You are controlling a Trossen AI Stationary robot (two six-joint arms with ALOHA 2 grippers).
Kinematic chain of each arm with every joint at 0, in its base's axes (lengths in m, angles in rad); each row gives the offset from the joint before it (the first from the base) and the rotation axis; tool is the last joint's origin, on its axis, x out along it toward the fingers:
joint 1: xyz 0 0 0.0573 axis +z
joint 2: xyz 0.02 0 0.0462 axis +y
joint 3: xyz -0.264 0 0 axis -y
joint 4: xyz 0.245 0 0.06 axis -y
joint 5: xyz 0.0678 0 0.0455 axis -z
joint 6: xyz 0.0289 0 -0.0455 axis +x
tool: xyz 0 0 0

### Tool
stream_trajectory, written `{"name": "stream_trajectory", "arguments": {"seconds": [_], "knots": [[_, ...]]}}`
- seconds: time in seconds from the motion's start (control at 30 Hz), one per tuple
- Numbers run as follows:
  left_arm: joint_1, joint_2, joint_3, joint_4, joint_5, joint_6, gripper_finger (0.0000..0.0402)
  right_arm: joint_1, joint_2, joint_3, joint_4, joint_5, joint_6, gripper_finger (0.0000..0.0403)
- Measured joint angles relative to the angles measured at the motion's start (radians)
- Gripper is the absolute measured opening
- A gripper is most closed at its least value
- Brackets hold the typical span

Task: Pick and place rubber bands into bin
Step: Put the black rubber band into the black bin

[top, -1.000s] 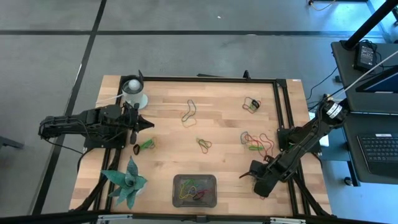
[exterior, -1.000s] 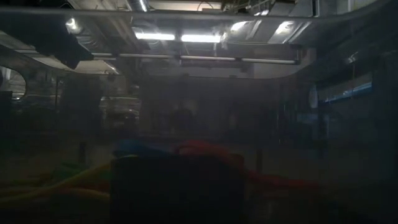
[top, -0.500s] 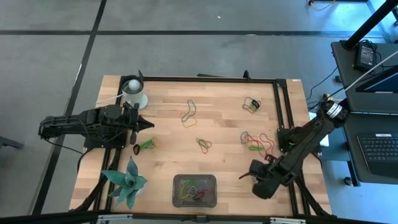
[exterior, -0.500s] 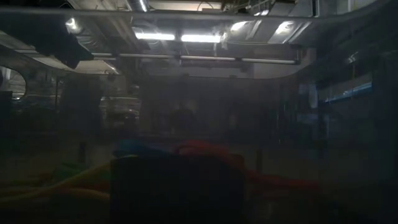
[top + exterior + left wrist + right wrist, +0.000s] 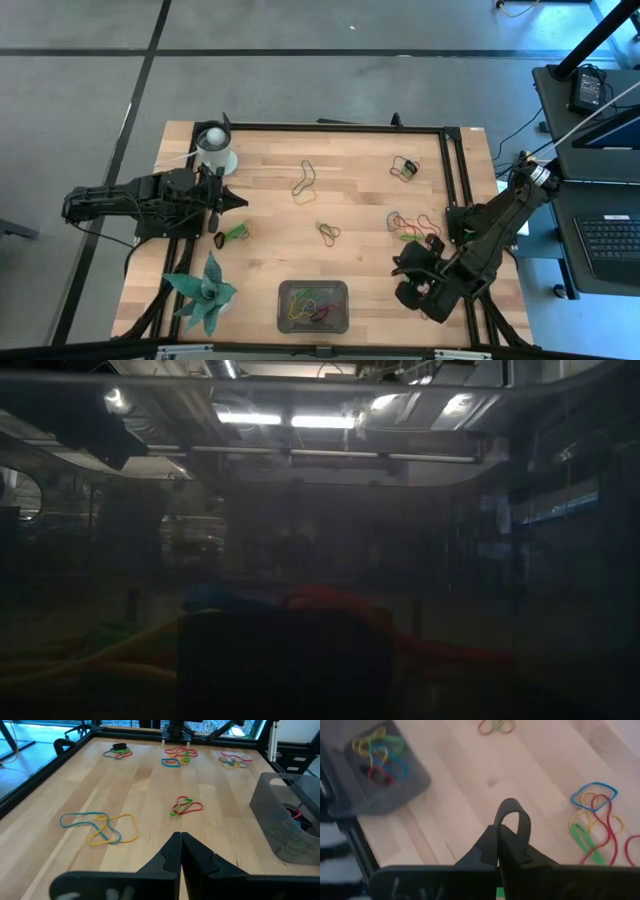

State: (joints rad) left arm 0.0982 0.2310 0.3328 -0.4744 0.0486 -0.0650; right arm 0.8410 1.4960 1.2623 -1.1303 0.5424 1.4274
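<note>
The dark grey bin [image 5: 340, 290] sits near the table's front edge with several coloured rubber bands [image 5: 310, 305] inside; it also shows in the right wrist view [image 5: 415, 780]. Loose rubber bands lie in small clusters on the wood [image 5: 304, 181] [image 5: 405, 168] [image 5: 328, 233] [image 5: 410, 228] [image 5: 232, 233]. My right gripper [image 5: 403, 270] hovers to the right of the bin, above the table, shut on a black rubber band [image 5: 520, 817]. My left gripper [image 5: 240, 198] waits at the table's left side, shut [image 5: 180, 840] and holding nothing. My right gripper pinches the black rubber band between its two fingertips at one end of the loop [image 5: 499, 822]. The rest of the loop stands out as a small arch past the tips. The fingers slant down toward the table, and the band is lifted clear of the wood.
A white cup [image 5: 215, 148] stands at the far left corner and a green plant [image 5: 203, 295] at the near left. A black frame rail [image 5: 450, 170] runs along the table's right side. Bare wood lies between the bin and my right gripper.
My right gripper has risen from the table beside the bin, and its wrist has turned and tipped. My left arm has kept still.
</note>
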Motion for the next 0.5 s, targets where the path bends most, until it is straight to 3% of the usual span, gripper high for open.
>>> {"name": "stream_trajectory", "arguments": {"seconds": [0.2,0.5], "knots": [[0.000,0.000,0.000,0.000,0.006,0.000,0.0003,0.021,0.005,-0.037,0.045,0.128,0.170,0.0001],[0.000,0.000,0.000,0.000,0.005,0.000,0.0003,0.065,0.090,-0.043,0.047,0.112,0.324,0.0000]]}}
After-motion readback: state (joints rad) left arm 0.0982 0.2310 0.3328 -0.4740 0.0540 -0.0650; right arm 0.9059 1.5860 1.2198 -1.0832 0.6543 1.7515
